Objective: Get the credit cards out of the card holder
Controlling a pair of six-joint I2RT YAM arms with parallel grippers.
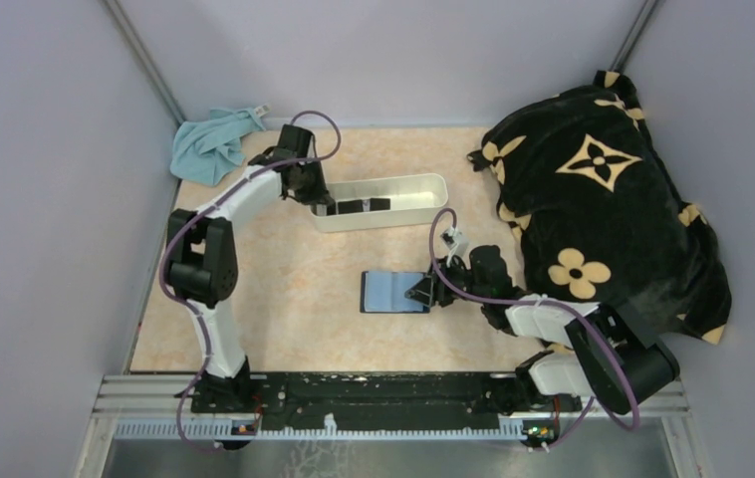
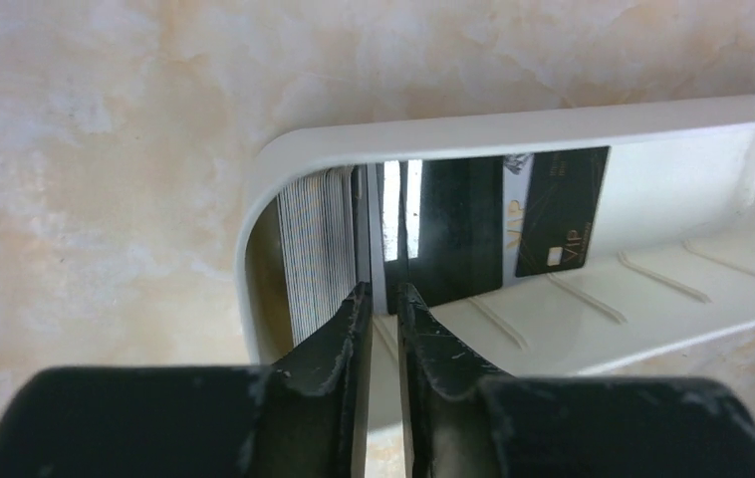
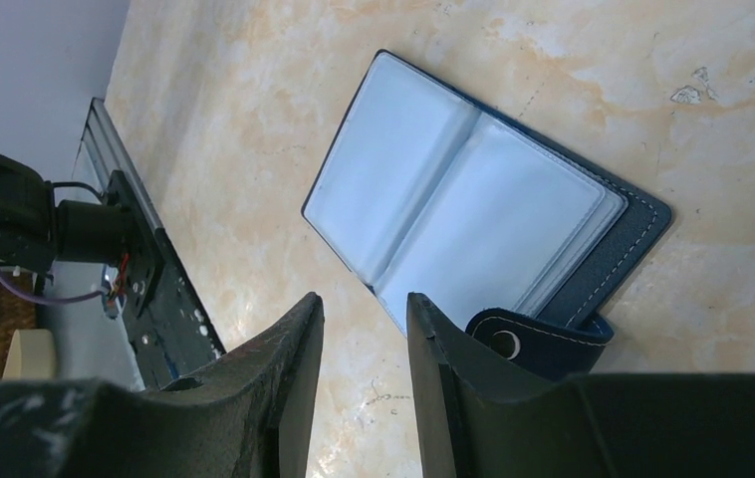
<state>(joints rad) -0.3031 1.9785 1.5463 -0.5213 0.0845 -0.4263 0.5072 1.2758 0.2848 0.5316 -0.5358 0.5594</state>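
Cards (image 2: pixel 561 209), dark and flat, stand in the smooth white tray (image 2: pixel 573 124). Left gripper (image 2: pixel 383 295) there, jaws a crack apart, maybe touching one. Wallet (image 3: pixel 473 199) lies spread on the table (image 3: pixel 244 149); right gripper (image 3: pixel 364 311) gapes beside it.

From my screen I see a pale beige surface (image 1: pixel 294 299) with a marbled pattern. A long white tray (image 1: pixel 418 192) lies toward the far side, and its floor has thin raised ribs. A light teal cloth (image 1: pixel 212 144) is crumpled in the far left corner (it seems to touch the wall). A black blanket (image 1: pixel 603 189) with gold flowers is heaped on the right. Plain grey walls (image 1: pixel 45 199) stand around.
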